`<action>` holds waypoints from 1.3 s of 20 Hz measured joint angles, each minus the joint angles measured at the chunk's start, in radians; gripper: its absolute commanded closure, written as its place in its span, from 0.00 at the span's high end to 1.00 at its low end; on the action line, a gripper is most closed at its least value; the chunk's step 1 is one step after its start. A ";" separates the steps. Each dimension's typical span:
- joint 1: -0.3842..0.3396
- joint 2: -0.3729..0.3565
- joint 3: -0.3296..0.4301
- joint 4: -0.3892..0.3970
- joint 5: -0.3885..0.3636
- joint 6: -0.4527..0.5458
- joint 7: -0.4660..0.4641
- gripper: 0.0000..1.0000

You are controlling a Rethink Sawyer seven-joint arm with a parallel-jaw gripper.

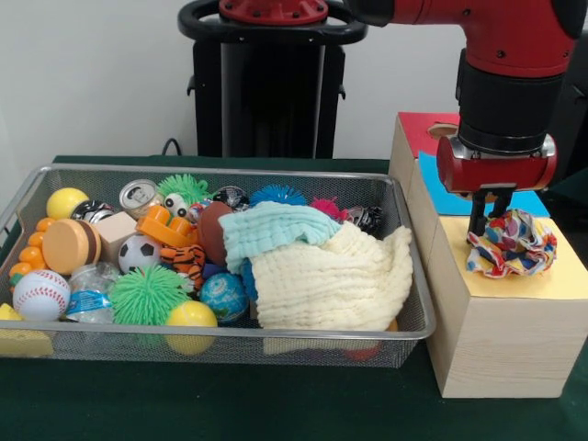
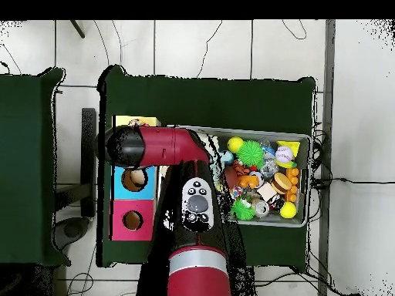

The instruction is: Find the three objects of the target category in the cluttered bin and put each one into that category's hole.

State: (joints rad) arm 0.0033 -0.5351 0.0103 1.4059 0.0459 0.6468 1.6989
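Observation:
My gripper (image 1: 490, 223) hangs over the yellow top (image 1: 570, 280) of the wooden box at the right. Its fingers stand close together, shut on a multicoloured patterned cloth (image 1: 514, 246) that rests bunched on that yellow surface. In the wire bin (image 1: 415, 276) lie a cream cloth (image 1: 326, 276) and, partly on top of it, a light teal cloth (image 1: 271, 228). In the overhead view the red arm (image 2: 158, 145) covers the yellow section and hides the gripper. The blue hole (image 2: 133, 179) and the red hole (image 2: 132, 220) show beside it.
The bin's left half holds several toys: a baseball (image 1: 40, 294), a soccer ball (image 1: 140, 252), green spiky balls (image 1: 147, 294), a yellow ball (image 1: 191, 315), a can (image 1: 139, 195) and a toy burger (image 1: 71, 245). The box's blue (image 1: 450, 197) and red (image 1: 424, 129) sections lie behind the gripper.

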 measured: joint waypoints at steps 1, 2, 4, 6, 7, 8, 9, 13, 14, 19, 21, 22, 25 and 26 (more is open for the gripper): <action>0.000 0.000 0.000 0.000 0.000 0.000 0.000 0.00; 0.001 0.000 0.000 0.000 0.000 0.000 0.000 0.00; 0.001 0.000 0.000 0.000 0.000 0.000 0.000 0.00; 0.001 0.000 0.000 0.000 0.000 0.000 0.000 0.00; 0.001 0.000 0.000 0.000 0.000 0.000 0.000 0.00; 0.001 0.000 0.000 0.000 0.000 0.000 0.000 0.00; 0.001 0.000 0.000 0.000 -0.001 0.000 0.000 0.00; 0.009 0.001 -0.008 -0.003 -0.003 -0.001 0.000 0.00; 0.015 0.002 -0.014 -0.005 -0.003 -0.001 0.000 0.00; 0.025 0.004 -0.025 -0.009 0.000 -0.001 0.000 0.00; 0.025 0.005 -0.025 -0.009 0.003 -0.001 0.000 0.00; 0.025 0.005 -0.025 -0.009 0.003 -0.001 0.000 0.00; 0.026 0.005 -0.027 -0.009 0.004 -0.001 0.000 0.00; 0.028 0.005 -0.029 -0.010 0.004 -0.001 0.000 0.00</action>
State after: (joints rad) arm 0.0311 -0.5296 -0.0189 1.3957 0.0500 0.6456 1.6989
